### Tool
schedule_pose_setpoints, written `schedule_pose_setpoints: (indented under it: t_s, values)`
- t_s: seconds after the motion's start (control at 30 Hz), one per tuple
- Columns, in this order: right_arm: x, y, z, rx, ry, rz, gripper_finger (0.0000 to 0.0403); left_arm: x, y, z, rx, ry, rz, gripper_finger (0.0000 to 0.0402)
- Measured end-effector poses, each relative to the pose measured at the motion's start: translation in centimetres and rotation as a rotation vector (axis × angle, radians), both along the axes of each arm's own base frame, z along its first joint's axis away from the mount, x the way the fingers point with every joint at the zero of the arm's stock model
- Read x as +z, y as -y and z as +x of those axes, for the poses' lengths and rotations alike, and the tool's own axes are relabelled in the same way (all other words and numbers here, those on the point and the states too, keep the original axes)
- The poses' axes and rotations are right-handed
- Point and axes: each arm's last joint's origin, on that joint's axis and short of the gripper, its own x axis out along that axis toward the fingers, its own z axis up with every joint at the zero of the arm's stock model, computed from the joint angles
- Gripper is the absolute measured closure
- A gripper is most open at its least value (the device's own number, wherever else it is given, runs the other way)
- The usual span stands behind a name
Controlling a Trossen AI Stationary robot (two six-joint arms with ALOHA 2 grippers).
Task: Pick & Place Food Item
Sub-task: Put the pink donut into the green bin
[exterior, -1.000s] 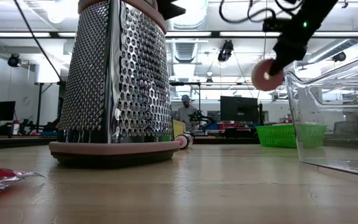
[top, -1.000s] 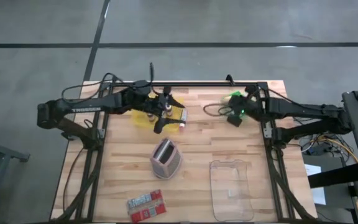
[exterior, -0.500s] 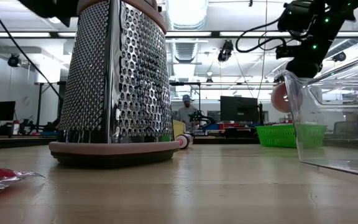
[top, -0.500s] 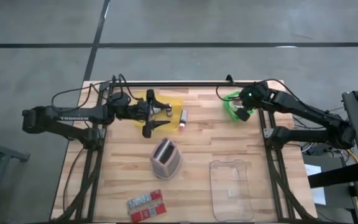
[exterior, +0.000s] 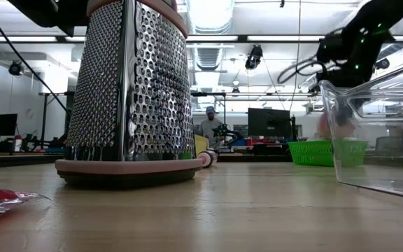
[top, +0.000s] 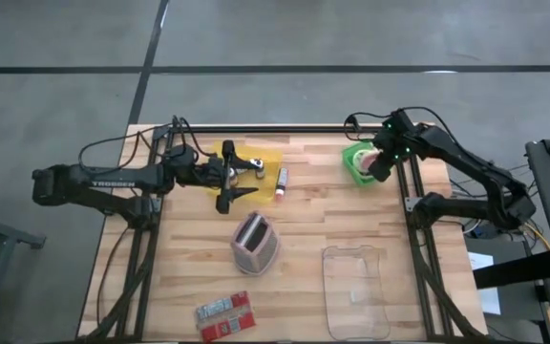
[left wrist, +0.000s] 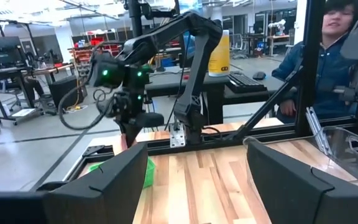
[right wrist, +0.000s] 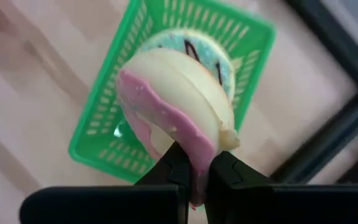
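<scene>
so right tool (right wrist: 194, 171) pinches pink-iced donut (right wrist: 173, 102) by its rim over green basket (right wrist: 104, 140); probably light, soft; left tool (top: 240, 182) wide, idle.

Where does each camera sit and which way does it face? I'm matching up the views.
High: overhead, straight down on the table; both arms show.
Low: table height, looking across past the grater; right arm overhead.
Left wrist: past open left gripper toward the right arm.
Right wrist: down on the doughnut over the green basket.
Shared: basket, high and low.

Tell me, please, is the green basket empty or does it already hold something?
Not empty: a blue-iced donut lies in the basket, below the pink donut in the right gripper.
</scene>
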Motion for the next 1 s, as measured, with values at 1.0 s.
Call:
schedule_pose_setpoints:
  t_s: [1.0]
  values:
    - [0.6, 4.3, 2.1, 0.028, -0.01, 0.162, 0.0335, 0.0, 0.0, 0.0, -0.012, 0.0, 0.011, 0.0124]
